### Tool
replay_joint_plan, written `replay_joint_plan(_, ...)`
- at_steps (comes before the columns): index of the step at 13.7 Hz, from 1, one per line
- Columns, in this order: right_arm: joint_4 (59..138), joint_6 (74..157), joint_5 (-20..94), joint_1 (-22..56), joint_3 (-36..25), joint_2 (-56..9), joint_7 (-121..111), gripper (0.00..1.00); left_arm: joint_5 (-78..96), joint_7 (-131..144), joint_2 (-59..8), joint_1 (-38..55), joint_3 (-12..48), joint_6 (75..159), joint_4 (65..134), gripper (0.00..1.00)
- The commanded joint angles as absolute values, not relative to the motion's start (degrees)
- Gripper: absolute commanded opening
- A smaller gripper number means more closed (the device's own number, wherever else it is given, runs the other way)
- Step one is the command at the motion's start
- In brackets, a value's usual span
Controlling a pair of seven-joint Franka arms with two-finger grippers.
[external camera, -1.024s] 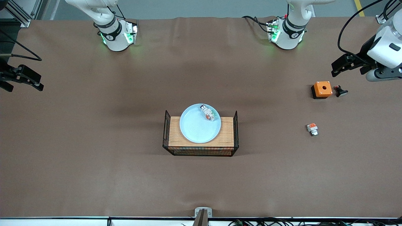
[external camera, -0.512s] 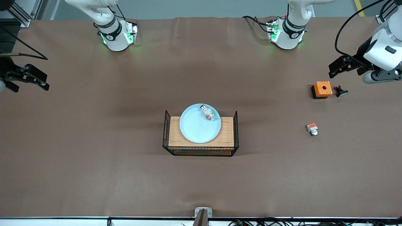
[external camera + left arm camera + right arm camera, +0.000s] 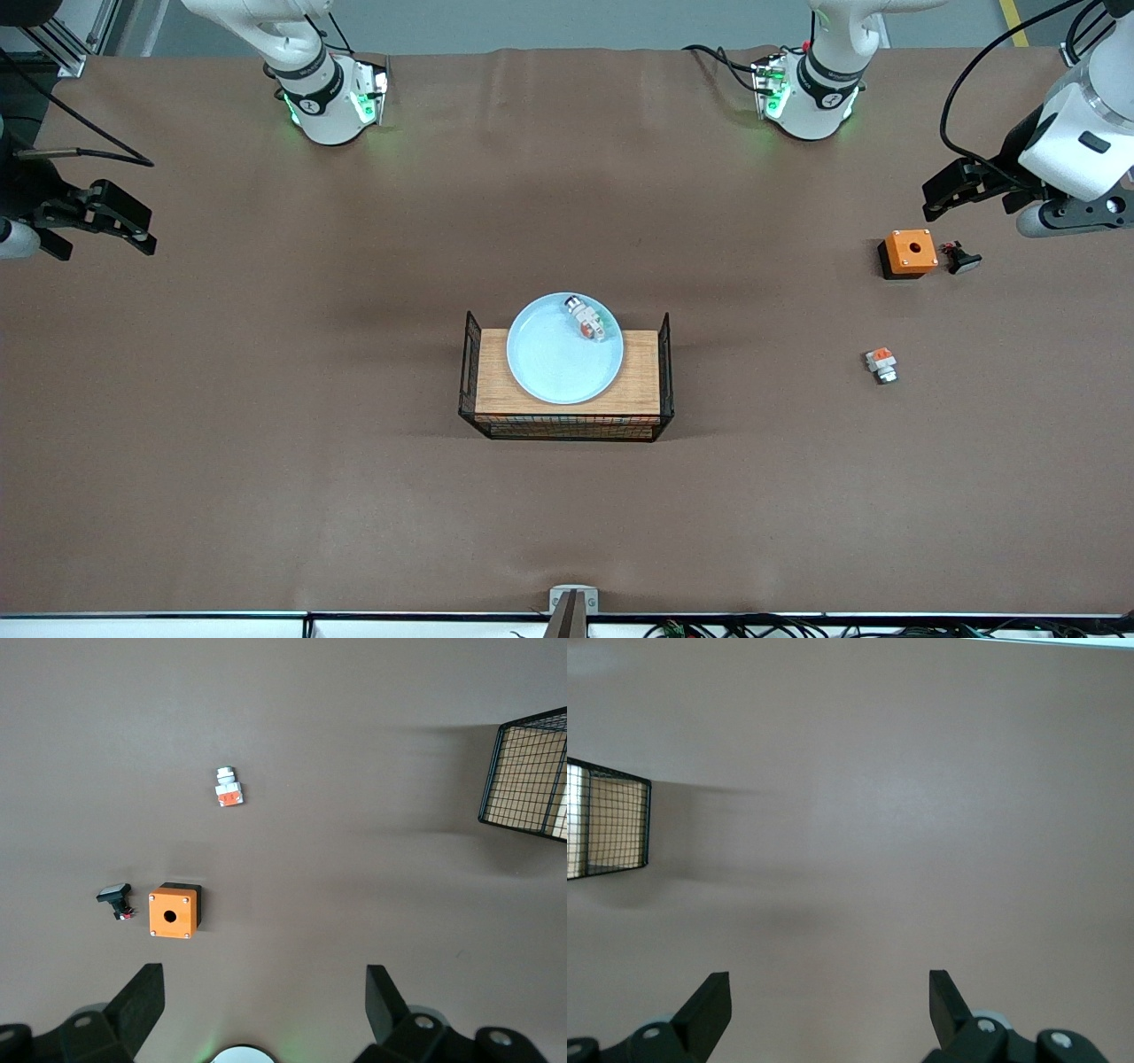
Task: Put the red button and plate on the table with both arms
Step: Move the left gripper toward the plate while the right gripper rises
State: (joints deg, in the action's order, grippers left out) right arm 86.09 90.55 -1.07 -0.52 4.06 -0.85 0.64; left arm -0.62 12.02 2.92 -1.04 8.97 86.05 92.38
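The pale blue plate [image 3: 558,354] rests on the wooden top of a black wire rack [image 3: 567,394] at the middle of the brown table [image 3: 266,461]. The red button [image 3: 586,321], white and grey with an orange-red middle, lies in the plate near its rim toward the robots' bases. My left gripper [image 3: 937,197] is open and empty above the table at the left arm's end, close to the orange box; it also shows in the left wrist view [image 3: 264,988]. My right gripper [image 3: 133,232] is open and empty above the right arm's end; it shows in the right wrist view [image 3: 829,992].
An orange box with a hole [image 3: 909,252] and a black push-button [image 3: 959,258] lie at the left arm's end; both show in the left wrist view, box [image 3: 174,912] and push-button [image 3: 115,899]. A squat white piece with orange top [image 3: 881,364] lies nearer the camera, also in the left wrist view [image 3: 229,788].
Both grippers have moved inward toward the table's middle, the right one farther. The left one has shifted only slightly. Plate and button have not moved.
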Motion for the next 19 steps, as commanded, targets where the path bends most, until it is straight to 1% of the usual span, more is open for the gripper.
replay_joint_plan(1,84.1,89.5,-1.5,1.7,4.0,-1.7,5.4,0.99,-0.7,12.8,2.5,-1.0,9.2,85.5,91.3,1.0)
replay_joint_plan(6,84.1,89.4,-1.4,2.8,4.0,-1.6,6.3,0.98,-0.6,12.8,2.5,-1.0,9.3,85.4,91.4,1.0)
replay_joint_plan(10,84.2,88.0,-1.4,4.7,4.1,-1.6,14.8,0.98,-0.2,12.8,2.6,-1.0,9.3,85.3,91.5,1.0)
replay_joint_plan(19,84.5,87.5,-1.5,5.4,4.1,-1.7,15.0,0.98,1.6,16.3,2.1,-0.8,9.5,86.0,91.5,1.0)
